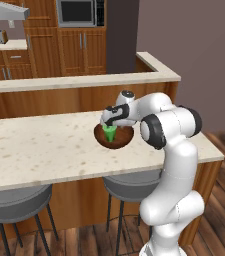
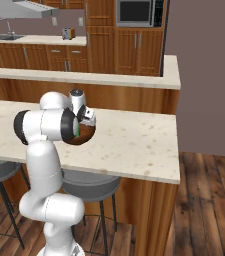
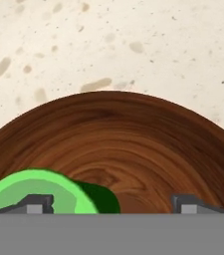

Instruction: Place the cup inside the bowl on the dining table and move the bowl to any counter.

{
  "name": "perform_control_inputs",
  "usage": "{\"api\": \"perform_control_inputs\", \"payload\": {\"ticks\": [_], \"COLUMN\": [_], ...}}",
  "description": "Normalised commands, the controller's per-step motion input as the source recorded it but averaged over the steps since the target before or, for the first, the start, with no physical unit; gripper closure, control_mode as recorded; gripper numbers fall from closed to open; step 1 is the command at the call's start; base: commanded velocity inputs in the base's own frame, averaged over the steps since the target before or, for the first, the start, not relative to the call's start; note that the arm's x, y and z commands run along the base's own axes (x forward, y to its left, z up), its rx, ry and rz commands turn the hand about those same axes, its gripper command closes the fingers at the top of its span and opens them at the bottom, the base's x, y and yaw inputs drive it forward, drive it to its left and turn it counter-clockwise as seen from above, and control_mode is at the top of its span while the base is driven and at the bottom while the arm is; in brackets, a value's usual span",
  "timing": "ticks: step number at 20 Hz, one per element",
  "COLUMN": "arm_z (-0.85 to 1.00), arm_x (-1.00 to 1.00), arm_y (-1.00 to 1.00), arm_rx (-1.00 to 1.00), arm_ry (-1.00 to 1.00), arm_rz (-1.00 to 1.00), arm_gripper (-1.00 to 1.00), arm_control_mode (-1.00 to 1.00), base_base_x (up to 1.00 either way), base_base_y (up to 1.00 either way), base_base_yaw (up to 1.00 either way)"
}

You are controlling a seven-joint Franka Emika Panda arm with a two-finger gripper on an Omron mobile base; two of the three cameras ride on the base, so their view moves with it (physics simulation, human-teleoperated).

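The green cup [image 1: 110,132] sits inside the dark brown wooden bowl [image 1: 116,141] on the dining table [image 1: 44,145]. My gripper [image 1: 109,123] hangs just above the cup, pointing down into the bowl. In the hand view the jaws stand wide apart, so the gripper [image 3: 113,204] is open. There the cup [image 3: 39,187] lies by the left fingertip [image 3: 38,203], not pinched, on the bowl's grained inside [image 3: 123,134]. From the right base view my arm hides most of the bowl [image 2: 85,136], and only a green sliver of the cup [image 2: 78,129] shows.
A raised wood-fronted ledge [image 1: 79,80] runs behind the table. Two grey stools [image 1: 16,202] [image 1: 131,186] stand under the table's near edge. A counter [image 2: 34,39] with cabinets lies far back. The table's right end [image 2: 171,150] drops to wooden floor.
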Motion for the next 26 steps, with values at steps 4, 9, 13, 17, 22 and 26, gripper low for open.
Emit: {"api": "perform_control_inputs", "payload": {"ticks": [4,9,13,17,22,26], "arm_z": [0.0,0.07,0.12,0.2,0.2,0.2], "arm_x": [0.0,0.0,0.0,0.0,0.0,0.0], "arm_y": [0.0,0.0,0.0,0.0,-0.02,-0.15], "arm_rx": [0.0,0.0,0.0,0.0,0.0,0.0], "arm_ry": [0.0,0.0,0.0,0.0,0.0,0.0], "arm_rz": [0.0,0.0,0.0,0.0,0.0,0.0], "arm_gripper": [-1.0,-1.0,-1.0,-1.0,-1.0,-1.0], "arm_control_mode": [-1.0,-1.0,-1.0,-1.0,-1.0,-1.0], "base_base_x": [0.0,0.0,0.0,0.0,0.0,0.0], "base_base_y": [0.0,0.0,0.0,0.0,0.0,0.0], "base_base_yaw": [0.0,0.0,0.0,0.0,0.0,0.0]}}
